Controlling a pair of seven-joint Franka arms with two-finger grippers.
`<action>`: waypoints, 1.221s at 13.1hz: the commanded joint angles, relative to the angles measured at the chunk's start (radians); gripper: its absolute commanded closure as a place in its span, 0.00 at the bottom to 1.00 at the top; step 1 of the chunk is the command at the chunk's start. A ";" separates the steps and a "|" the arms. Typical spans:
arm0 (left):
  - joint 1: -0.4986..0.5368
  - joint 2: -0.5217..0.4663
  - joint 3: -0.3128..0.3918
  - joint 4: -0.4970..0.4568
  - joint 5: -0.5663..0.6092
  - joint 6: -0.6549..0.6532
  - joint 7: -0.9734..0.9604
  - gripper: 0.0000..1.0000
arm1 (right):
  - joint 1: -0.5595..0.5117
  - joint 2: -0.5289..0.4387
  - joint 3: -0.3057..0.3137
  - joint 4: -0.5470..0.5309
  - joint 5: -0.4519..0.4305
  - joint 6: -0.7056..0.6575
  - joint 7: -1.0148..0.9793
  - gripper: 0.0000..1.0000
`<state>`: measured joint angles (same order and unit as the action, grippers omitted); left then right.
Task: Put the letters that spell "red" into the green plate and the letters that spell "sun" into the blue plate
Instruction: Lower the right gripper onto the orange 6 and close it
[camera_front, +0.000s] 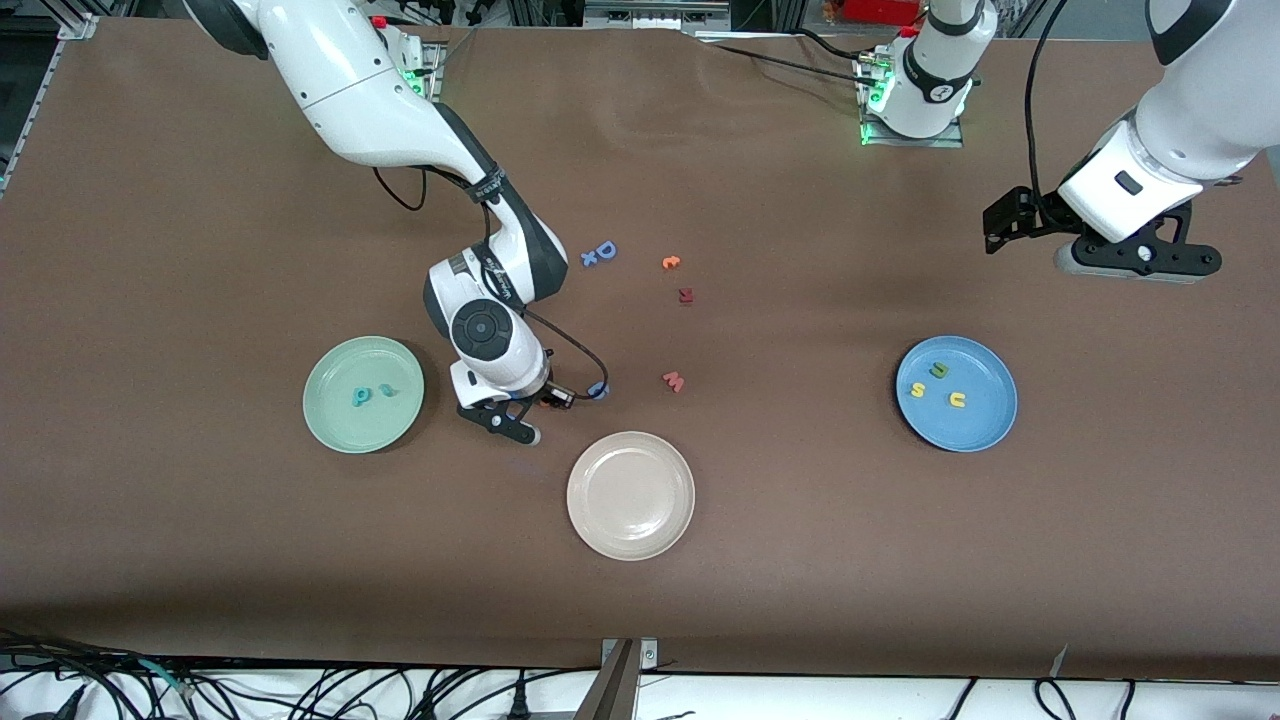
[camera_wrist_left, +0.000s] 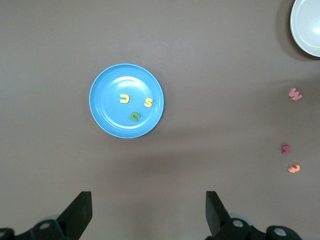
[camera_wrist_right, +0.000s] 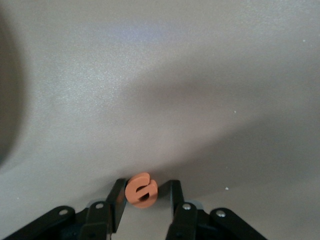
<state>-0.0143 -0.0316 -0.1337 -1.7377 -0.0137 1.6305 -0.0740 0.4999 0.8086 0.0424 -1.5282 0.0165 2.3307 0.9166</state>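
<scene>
Two teal letters (camera_front: 372, 393) already lie in the green plate (camera_front: 330, 420). Beside it, mid-counter, the right claw (camera_wrist_right: 145, 196) is closing on the orange "e" (camera_wrist_right: 141, 190); it should lift straight, then carry plateward. Left claw (camera_wrist_left: 148, 215) waits, spread wide.

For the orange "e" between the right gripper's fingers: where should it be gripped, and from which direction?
Grip the orange "e" across its outer curved edges, coming straight down from above. It lies flat on the brown table between the green plate and the white plate, too thin for a side approach. The right gripper is already placed that way, one finger on each side.
</scene>
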 joint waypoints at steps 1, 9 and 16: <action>-0.009 0.002 0.008 0.012 -0.014 -0.009 0.014 0.00 | 0.006 0.027 -0.004 0.036 0.011 -0.010 -0.007 0.63; -0.009 0.004 0.008 0.013 -0.014 -0.009 0.014 0.00 | 0.005 0.027 -0.004 0.037 0.011 -0.016 -0.012 0.79; -0.009 0.004 0.008 0.013 -0.014 -0.009 0.014 0.00 | -0.006 0.017 -0.007 0.081 0.011 -0.082 -0.028 0.81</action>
<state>-0.0146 -0.0314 -0.1337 -1.7377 -0.0137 1.6305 -0.0740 0.4993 0.8081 0.0386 -1.5181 0.0165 2.3075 0.9125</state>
